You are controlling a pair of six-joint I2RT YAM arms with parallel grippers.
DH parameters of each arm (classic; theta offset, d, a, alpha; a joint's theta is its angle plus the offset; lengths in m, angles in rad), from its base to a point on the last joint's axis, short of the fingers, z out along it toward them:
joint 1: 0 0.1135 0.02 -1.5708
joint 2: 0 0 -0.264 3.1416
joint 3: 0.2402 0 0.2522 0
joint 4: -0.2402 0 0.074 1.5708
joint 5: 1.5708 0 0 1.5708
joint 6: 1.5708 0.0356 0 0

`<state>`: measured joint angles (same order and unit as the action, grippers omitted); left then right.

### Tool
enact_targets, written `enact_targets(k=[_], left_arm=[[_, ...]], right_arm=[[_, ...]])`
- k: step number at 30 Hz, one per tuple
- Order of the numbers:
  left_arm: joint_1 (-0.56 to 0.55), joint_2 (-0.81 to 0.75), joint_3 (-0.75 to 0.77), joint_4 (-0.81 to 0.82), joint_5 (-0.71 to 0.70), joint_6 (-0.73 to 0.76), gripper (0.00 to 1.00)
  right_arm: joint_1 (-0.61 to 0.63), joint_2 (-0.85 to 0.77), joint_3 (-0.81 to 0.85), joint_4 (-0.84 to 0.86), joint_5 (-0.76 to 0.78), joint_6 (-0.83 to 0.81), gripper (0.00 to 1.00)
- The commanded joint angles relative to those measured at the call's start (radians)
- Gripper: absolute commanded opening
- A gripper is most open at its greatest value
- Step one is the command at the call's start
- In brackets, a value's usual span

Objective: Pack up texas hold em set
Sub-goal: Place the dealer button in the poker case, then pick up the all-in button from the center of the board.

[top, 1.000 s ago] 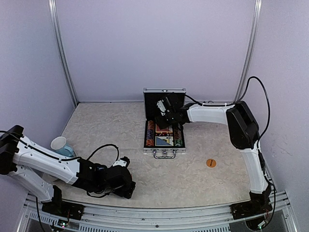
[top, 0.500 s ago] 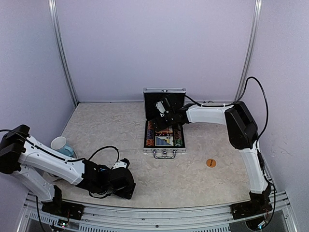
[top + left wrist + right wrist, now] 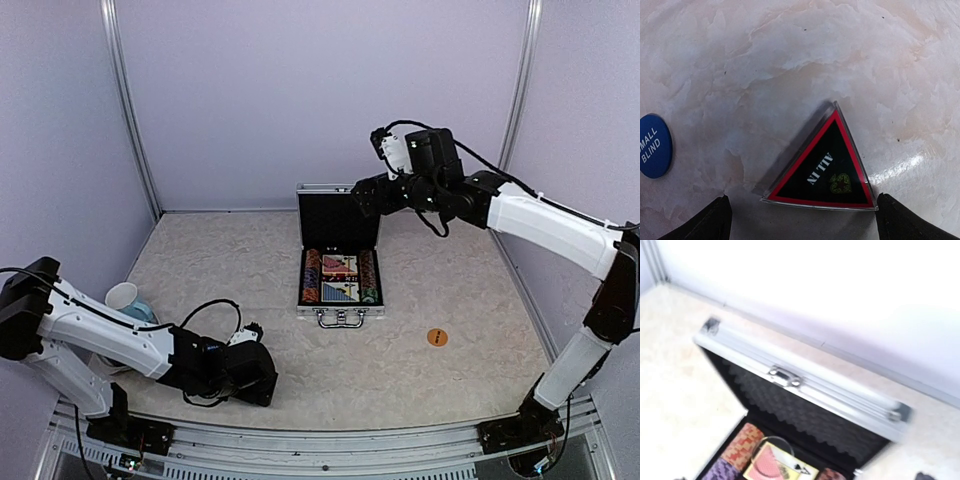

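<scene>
Hands wide, empty — left hand [image 3: 805, 220] low over triangle marker [image 3: 825, 172], right hand [image 3: 365, 197] high above briefcase [image 3: 335, 215].

Briefcase [image 3: 340, 313] at centre — card decks [image 3: 339, 278] inside, round button [image 3: 437, 337] to its front-right, cup [image 3: 122, 297] far left

The triangle marker [image 3: 827, 172] reads "ALL IN", the blue button [image 3: 654, 146] "MALL BLIND".

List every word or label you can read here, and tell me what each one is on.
"ALL IN": on the dark triangle marker, seen upside down in the left wrist view.
"MALL BLIND": on the round blue button; the frame edge cuts off the start of the first word.
Orange button: dark print, too small to read.
Card decks: printing too small and blurred to read.
</scene>
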<state>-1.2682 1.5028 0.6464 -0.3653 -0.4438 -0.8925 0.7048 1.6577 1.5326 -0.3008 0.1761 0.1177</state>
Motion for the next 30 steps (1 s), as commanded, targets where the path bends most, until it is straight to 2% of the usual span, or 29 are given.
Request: enact_targets(k=[1, 6, 11, 17, 23, 30], left_arm=[[0.017, 0.023, 0.002, -0.012, 0.019, -0.01, 0.99], [0.045, 0.067, 0.019, 0.02, 0.041, 0.018, 0.99], [0.081, 0.088, 0.041, 0.068, 0.076, 0.067, 0.99], [0.103, 0.141, 0.088, 0.052, 0.072, 0.101, 0.99], [0.091, 0.166, 0.09, 0.031, 0.11, 0.088, 0.9], [0.045, 0.115, 0.074, -0.042, 0.104, 0.018, 0.93]], right_arm=[[0.007, -0.068, -0.151, -0.021, 0.069, 0.001, 0.99], [0.005, -0.162, -0.318, 0.022, 0.084, 0.046, 0.99], [0.001, -0.209, -0.415, 0.031, 0.084, 0.062, 0.99], [0.001, -0.246, -0.46, 0.028, 0.083, 0.068, 0.99], [-0.002, -0.256, -0.477, 0.026, 0.084, 0.066, 0.99], [-0.001, -0.244, -0.476, 0.036, 0.07, 0.064, 0.99]])
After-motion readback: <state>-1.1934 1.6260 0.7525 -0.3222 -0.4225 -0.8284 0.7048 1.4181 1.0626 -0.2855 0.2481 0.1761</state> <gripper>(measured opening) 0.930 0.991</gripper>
